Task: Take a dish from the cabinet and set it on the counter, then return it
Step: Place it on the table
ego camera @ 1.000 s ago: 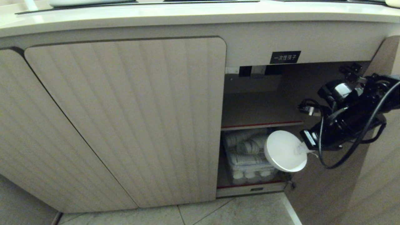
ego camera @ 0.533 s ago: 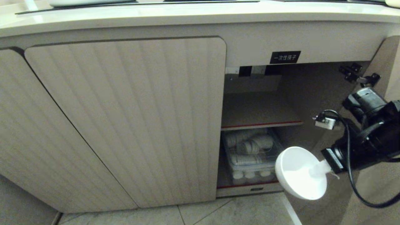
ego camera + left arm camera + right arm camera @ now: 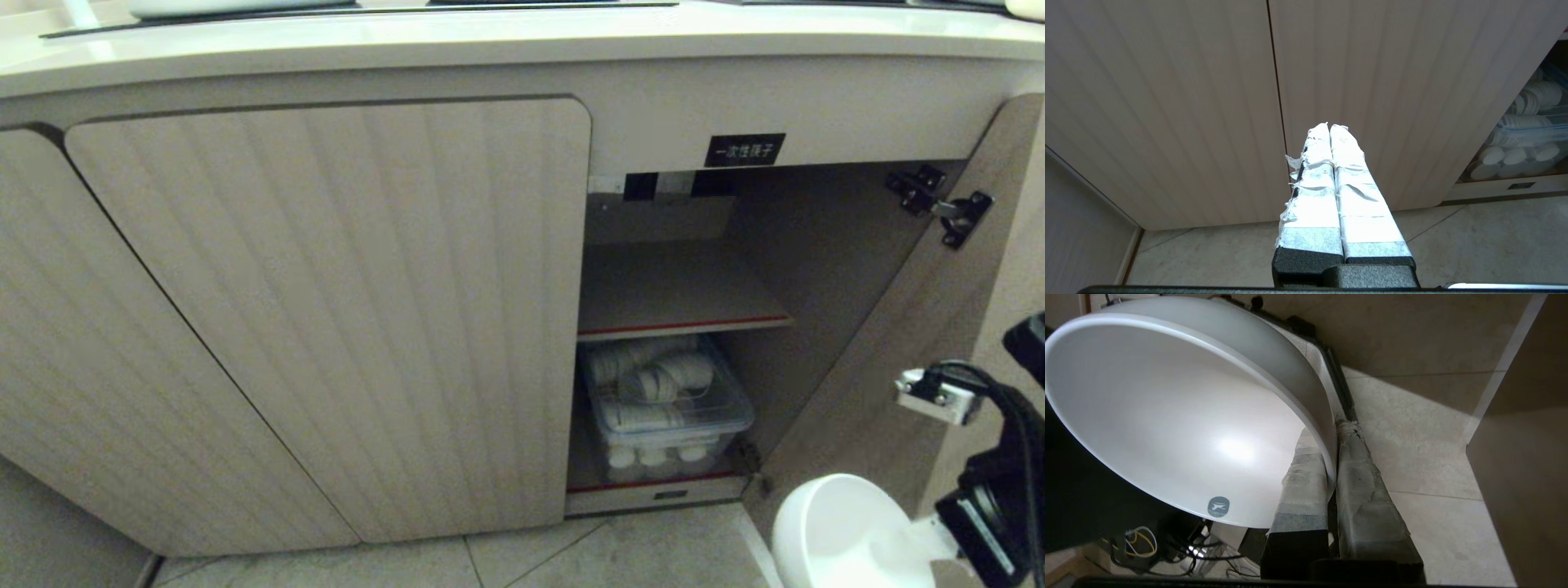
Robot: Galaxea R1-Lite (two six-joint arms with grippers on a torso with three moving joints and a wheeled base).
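The dish (image 3: 841,531), a plain white glossy bowl, hangs tilted on its side low at the right, outside the open cabinet (image 3: 678,286) and above the floor tiles. My right gripper (image 3: 931,535) is shut on the dish's rim. In the right wrist view one taped finger lies inside the dish (image 3: 1180,416) and the other outside, so the right gripper (image 3: 1329,435) pinches the rim. The counter (image 3: 522,41) runs along the top of the head view. My left gripper (image 3: 1329,127) is shut and empty, facing the closed ribbed doors.
A clear plastic bin (image 3: 665,408) of stacked white cups fills the lower shelf. The upper red-edged shelf (image 3: 682,325) is bare. The open door (image 3: 898,351) stands close beside my right arm. A closed ribbed door (image 3: 326,310) covers the left.
My right gripper has carried the dish down and to the right, from in front of the cabinet opening to the lower right corner of the head view. The left arm has not moved.
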